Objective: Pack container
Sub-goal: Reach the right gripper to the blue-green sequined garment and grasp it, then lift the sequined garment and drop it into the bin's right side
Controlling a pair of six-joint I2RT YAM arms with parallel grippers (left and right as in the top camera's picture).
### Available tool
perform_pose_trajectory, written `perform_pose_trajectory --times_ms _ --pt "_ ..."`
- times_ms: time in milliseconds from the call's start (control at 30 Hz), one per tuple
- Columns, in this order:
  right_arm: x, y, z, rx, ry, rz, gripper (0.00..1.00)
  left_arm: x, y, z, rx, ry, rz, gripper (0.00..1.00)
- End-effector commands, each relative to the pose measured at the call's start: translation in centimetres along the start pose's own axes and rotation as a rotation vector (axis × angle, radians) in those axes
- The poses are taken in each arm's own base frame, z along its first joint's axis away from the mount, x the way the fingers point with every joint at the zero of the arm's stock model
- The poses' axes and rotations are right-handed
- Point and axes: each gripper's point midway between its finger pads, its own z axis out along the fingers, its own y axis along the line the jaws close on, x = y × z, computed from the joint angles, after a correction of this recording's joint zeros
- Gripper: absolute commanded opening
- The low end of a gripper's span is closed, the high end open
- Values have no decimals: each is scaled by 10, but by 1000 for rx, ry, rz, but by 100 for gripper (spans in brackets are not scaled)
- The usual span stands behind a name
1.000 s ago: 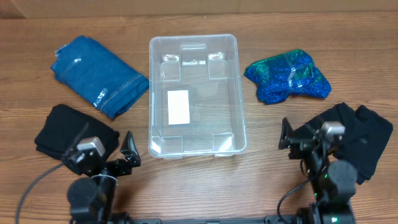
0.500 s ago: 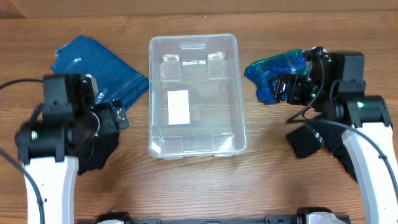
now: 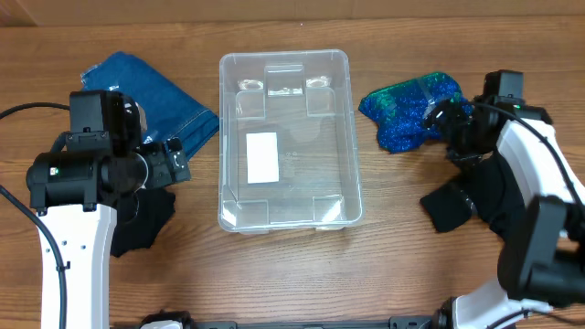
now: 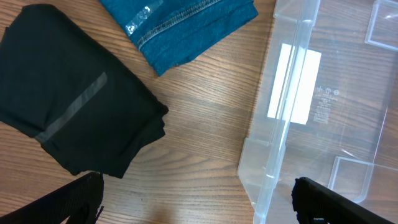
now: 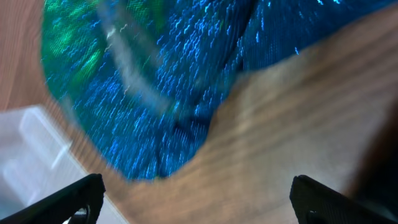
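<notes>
left end effector (image 4: pixel 199 208): wide open, nothing in it. It hangs over bare wood between the black garment (image 4: pixel 74 118) and the near-left corner of the container (image 3: pixel 306 164).
right end effector (image 5: pixel 199 205): also spread wide and empty, right above the sparkly blue-green bundle (image 3: pixel 420 110). The wrist view is blurry, so I can't tell how close it is to the cloth.
container: clear bin in the middle of the bench, a bit toward the far edge, with nothing in it but the white label (image 3: pixel 262 156) on the bottom.
denim (image 3: pixel 146 110): folded, toward the far-left corner, just beside the bin.
other black garment (image 3: pixel 494 196): toward the right edge, partly under the right arm.
worry 1: the sparkly bundle looks lumpy, not flat. My guess is a pinch on the top layer only would let it unroll and drape over the bin rim.
worry 2: the left fingers are close to the clear wall, which is hard to see. A swing toward the bin could clip it, and an empty bin would probably skate on the wood.
worry 3: there's a glossy strip on the black cloth, maybe tape. Fingers landing there could slip.
bench: smooth wood grain, no mat.
room: just a pale strip past the far edge, can't tell what it is.
</notes>
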Motion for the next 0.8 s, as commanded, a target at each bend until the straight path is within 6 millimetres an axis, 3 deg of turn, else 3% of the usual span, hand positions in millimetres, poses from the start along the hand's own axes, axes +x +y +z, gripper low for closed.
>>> perform_pose_trajectory --times_ms 0,100,233,267,333,467,533,600,700,767 --pt "-13 -3 26 -2 2 89 100 -7 -4 -7 7 -32 31 100" --pt "-32 2 53 -43 -44 107 100 -8 -4 -7 8 -35 31 100" --pt "-31 13 80 -93 -28 74 99 -9 -4 -7 9 -38 31 100" --pt "-32 15 82 -98 -33 67 93 -9 -4 -7 9 -38 31 100" --pt "-38 22 82 -123 -58 53 43 -9 -4 -7 9 -37 31 100" --pt "-33 34 76 -180 -30 -8 4 -9 -4 -7 9 -37 31 100" --pt "-36 46 57 -212 -63 -93 4 -9 -4 -7 8 -37 32 100" --pt "-44 62 22 -242 -142 -188 4 -9 -4 -7 7 -37 32 100" --pt "-48 101 -66 -331 -318 -371 4 -9 -2 -7 -2 -40 31 100" --pt "-39 118 -108 -366 -388 -456 4 -9 -2 -7 -2 -40 31 100"
